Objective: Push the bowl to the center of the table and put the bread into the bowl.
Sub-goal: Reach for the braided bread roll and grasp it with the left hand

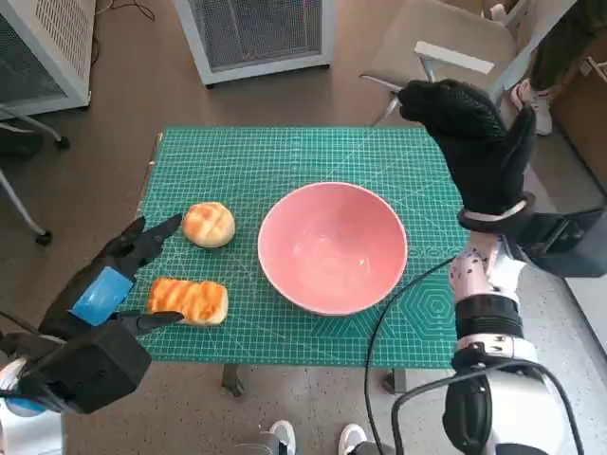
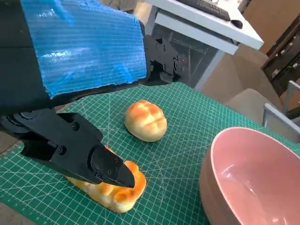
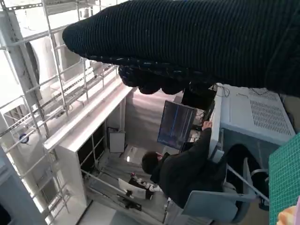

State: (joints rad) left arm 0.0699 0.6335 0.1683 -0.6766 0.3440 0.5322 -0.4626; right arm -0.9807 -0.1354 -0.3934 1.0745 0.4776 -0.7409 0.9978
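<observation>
A pink bowl (image 1: 332,246) (image 2: 255,180) stands near the middle of the green cutting mat (image 1: 275,161), a little right of centre. Left of it lie two breads: a round bun (image 1: 209,225) (image 2: 146,120) and a long toasted loaf (image 1: 188,300) (image 2: 110,192) nearer the front edge. My left hand (image 1: 104,284) (image 2: 79,93) hovers over the loaf with its fingers spread, one just left of the bun, one by the loaf, holding nothing. My right hand (image 1: 474,142) (image 3: 197,42) is raised upright beyond the mat's right edge, apart from the bowl, empty.
A white cabinet (image 1: 256,33) stands beyond the table's far edge, a chair (image 1: 446,57) at the far right. A person's shoes (image 1: 313,438) show below the front edge. In the right wrist view a person (image 3: 187,168) sits at a monitor.
</observation>
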